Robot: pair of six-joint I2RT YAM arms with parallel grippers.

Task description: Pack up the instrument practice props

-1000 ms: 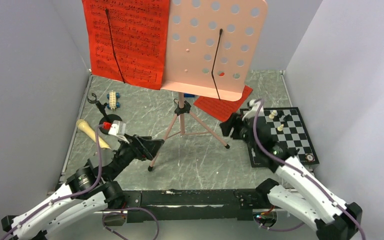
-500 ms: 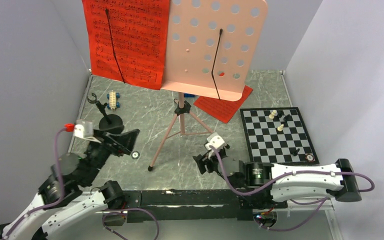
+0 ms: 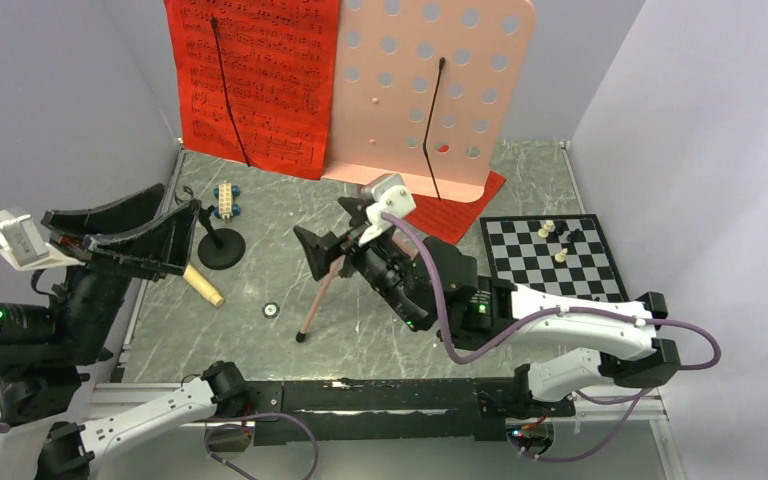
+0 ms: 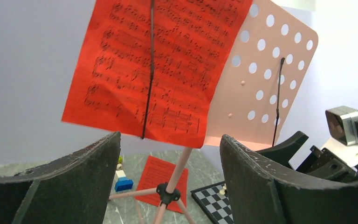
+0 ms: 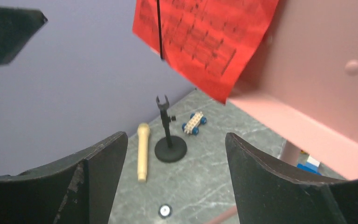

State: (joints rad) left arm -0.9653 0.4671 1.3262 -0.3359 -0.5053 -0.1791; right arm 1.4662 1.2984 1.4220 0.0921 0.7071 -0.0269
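1. Apparently the step in hand is freeing the red sheet-music page (image 3: 255,80) from the pink music stand (image 3: 430,90). The left pincer (image 3: 160,230) is raised above the counter (image 3: 260,350) and aimed at it, jaws spread wide with nothing between them.
2. To do it well, I would take the page by its lower left corner, which overhangs the stand's perforated plate. Then I would slide it out from under the black retaining wire (image 3: 230,95) rather than tug, since the tripod looks light and might tip.
3. The right pincer (image 3: 330,228), likewise agape and empty, hovers well in front of the stand, about level with the plate's lower part.
4. That page sits high on the plate's left half, above and beyond the left pincer, clearly apart from it. A second red page (image 3: 460,210) lies flat on the counter behind the tripod, beside the chessboard (image 3: 560,270).
5. The beige microphone (image 5: 142,151) lies on the counter just beside the black mic stand (image 5: 170,149), below the left pincer; neither is touched.
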